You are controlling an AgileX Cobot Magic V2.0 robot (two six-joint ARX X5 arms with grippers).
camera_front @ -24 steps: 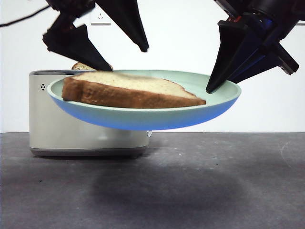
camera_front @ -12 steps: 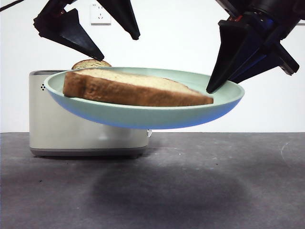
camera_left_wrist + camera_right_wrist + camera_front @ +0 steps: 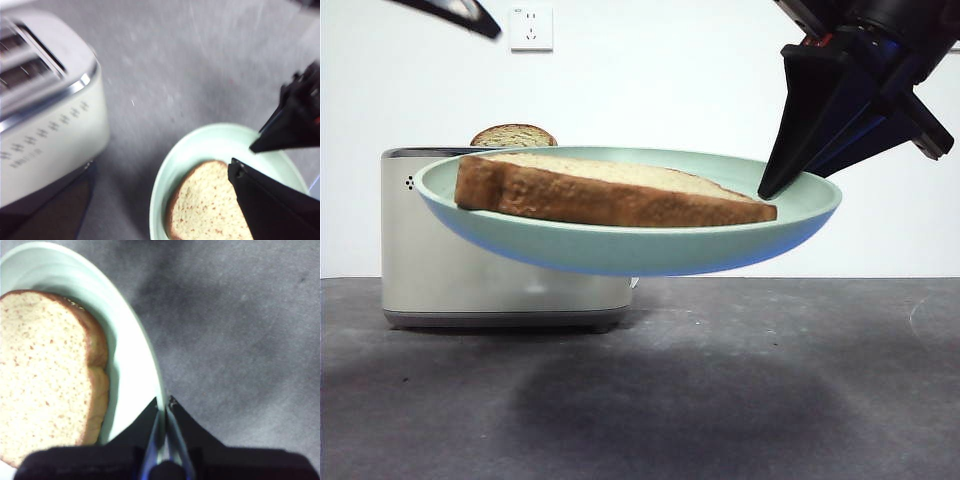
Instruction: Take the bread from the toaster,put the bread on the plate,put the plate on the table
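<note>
The pale green plate (image 3: 620, 250) hangs in the air above the table (image 3: 840, 400), slightly tilted. My right gripper (image 3: 768, 190) is shut on its right rim, and the right wrist view shows the jaws (image 3: 164, 402) pinching that rim. The bread (image 3: 610, 195) lies flat on the plate (image 3: 135, 355), crust towards the front. The cream toaster (image 3: 450, 270) stands behind at the left. My left gripper (image 3: 460, 12) shows only as a black tip at the top left corner, high above the plate and holding nothing. Its wrist view looks down on the toaster (image 3: 50, 135), the plate (image 3: 165, 175) and the bread (image 3: 210, 210).
Another brown dome-topped slice (image 3: 513, 135) sticks up out of the toaster. A white wall socket (image 3: 530, 27) sits on the back wall. The plate's shadow falls on the dark grey table under it.
My left gripper has lifted up and to the left, away from the bread, almost out of the front view. The plate has shifted slightly and the bread has slid a little to the right.
</note>
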